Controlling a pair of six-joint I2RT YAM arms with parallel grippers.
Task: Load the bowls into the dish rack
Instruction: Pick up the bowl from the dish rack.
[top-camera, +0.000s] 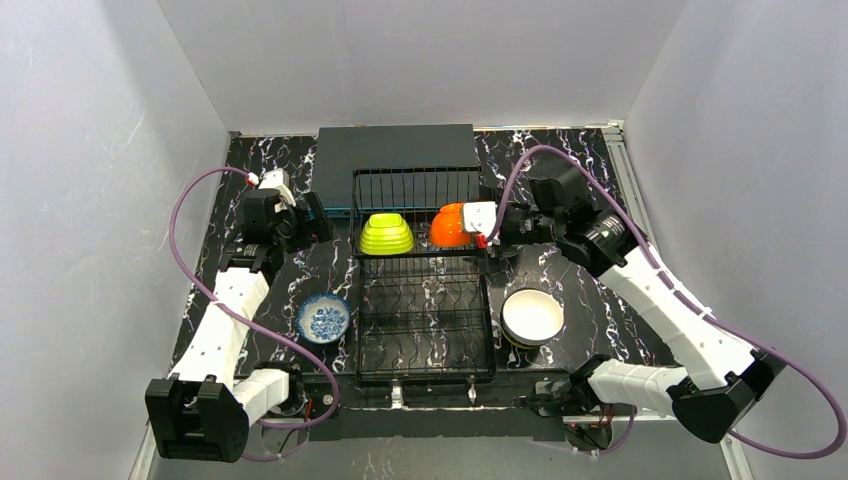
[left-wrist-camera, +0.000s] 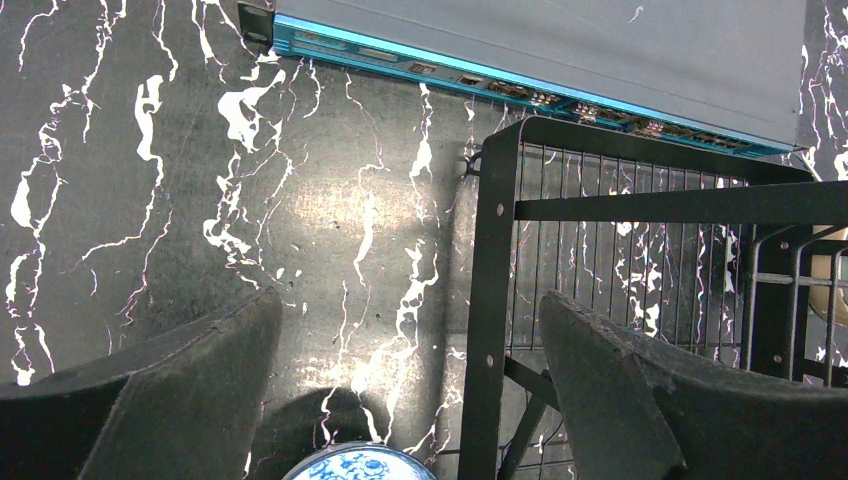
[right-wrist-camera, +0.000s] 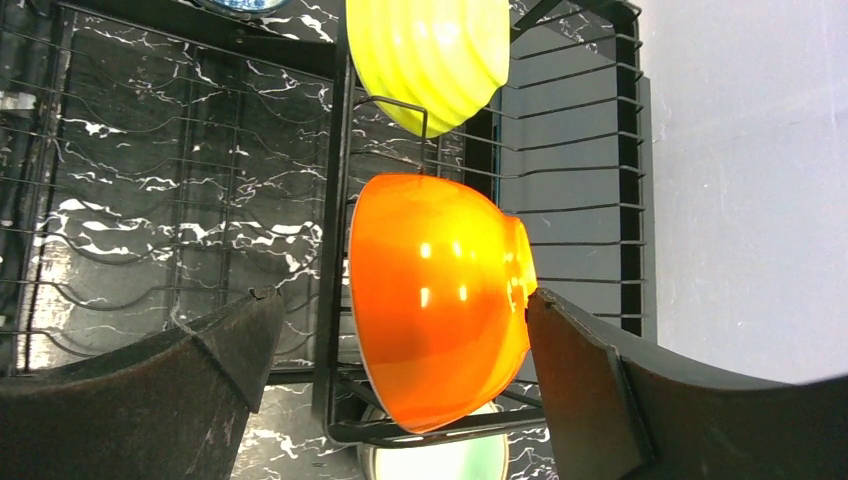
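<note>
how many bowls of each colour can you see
lime bowl: 1
orange bowl: 1
blue-white bowl: 1
white bowl: 1
mint bowl: 1, only partly in view
total: 5

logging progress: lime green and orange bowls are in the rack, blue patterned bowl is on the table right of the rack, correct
Not quite: the blue patterned bowl sits on the table left of the rack, not right, as the top external view shows. The lime green bowl and orange bowl are in the rack.
</note>
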